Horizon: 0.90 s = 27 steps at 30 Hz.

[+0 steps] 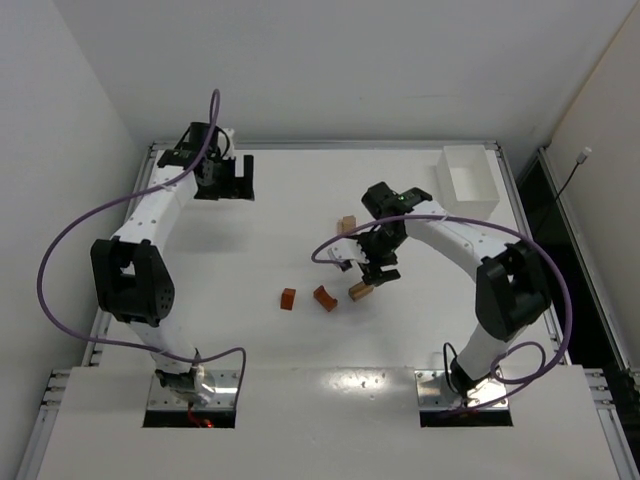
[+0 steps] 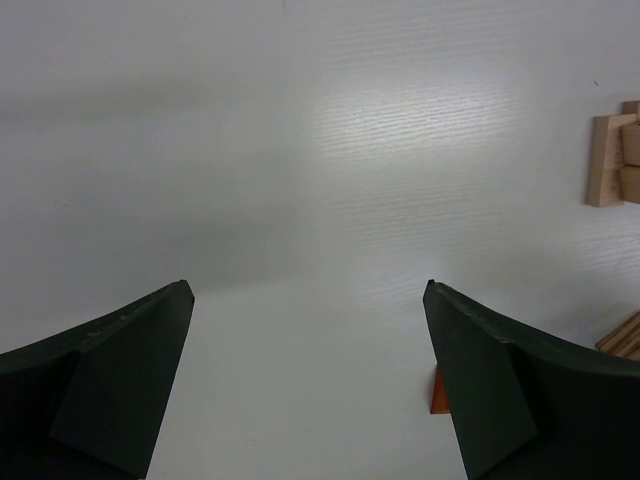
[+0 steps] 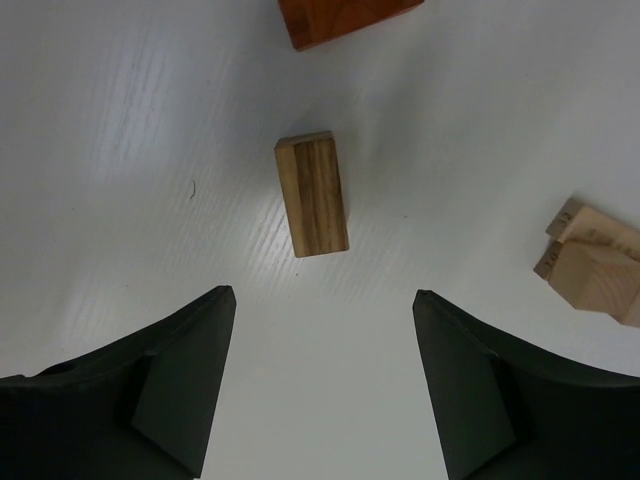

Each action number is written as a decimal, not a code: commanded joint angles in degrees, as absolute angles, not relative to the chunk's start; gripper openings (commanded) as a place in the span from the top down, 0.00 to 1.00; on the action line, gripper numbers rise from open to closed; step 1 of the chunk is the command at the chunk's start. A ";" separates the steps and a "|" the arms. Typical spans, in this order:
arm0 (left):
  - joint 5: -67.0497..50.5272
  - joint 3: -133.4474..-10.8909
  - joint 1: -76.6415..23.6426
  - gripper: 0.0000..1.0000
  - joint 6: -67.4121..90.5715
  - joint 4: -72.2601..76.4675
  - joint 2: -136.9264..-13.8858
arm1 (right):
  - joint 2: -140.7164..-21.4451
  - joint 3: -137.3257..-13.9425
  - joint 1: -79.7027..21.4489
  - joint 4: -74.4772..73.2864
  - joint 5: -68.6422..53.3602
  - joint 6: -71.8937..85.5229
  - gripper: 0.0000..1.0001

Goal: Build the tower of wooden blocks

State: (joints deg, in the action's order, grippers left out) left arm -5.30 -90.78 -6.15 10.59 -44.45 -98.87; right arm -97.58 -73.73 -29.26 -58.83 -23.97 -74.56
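Right wrist: tan bar (image 3: 312, 195) just ahead of right claw (image 3: 322, 292).

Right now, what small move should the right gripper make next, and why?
Probably ease the right gripper down and forward over the tan wooden bar. Its jaws stand open and empty, and the bar lies flat just ahead of them, roughly centred on the gap, its narrow width across it.

White table (image 1: 300, 190) boxed by plain white walls (image 1: 330, 60) — soft glare nr front edge.
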 commanded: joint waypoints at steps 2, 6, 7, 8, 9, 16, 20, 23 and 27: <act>-7.91 -91.84 -4.22 0.00 10.90 -43.42 -98.43 | -96.42 -70.93 -31.46 -54.93 -20.75 -77.43 0.34; -8.44 -93.16 -3.69 0.00 10.90 -43.42 -99.76 | -98.69 -70.93 -32.08 -53.70 -20.21 -77.43 0.35; -8.96 -93.16 -3.69 0.00 10.90 -43.42 -100.28 | -98.70 -70.93 -32.60 -52.13 -20.21 -77.43 0.35; -8.96 -93.16 -3.69 0.00 10.90 -43.42 -100.28 | -99.48 -70.93 -32.61 -52.12 -20.21 -77.43 0.35; -8.96 -93.16 -3.69 0.00 10.90 -43.42 -100.98 | -100.54 -70.93 -33.13 -51.51 -20.21 -77.43 0.35; -10.02 -94.92 -3.69 0.00 10.90 -43.95 -102.74 | -103.53 -72.16 -34.36 -52.03 -19.08 -76.90 0.35; -10.02 -95.45 -3.69 0.00 10.90 -43.95 -103.27 | -104.85 -72.77 -34.89 -53.17 -19.07 -76.90 0.37; -10.55 -96.06 -3.69 0.00 11.43 -43.95 -103.80 | -106.17 -72.77 -35.42 -53.79 -18.54 -76.90 0.37; -10.55 -96.06 -3.69 0.00 11.43 -43.95 -104.33 | -106.70 -72.77 -35.95 -54.49 -18.02 -76.90 0.37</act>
State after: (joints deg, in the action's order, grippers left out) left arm -9.69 -93.93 -4.16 10.94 -44.40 -103.81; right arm -106.76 -70.96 -35.46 -53.17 -17.76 -75.90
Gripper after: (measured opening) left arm 0.996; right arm 0.639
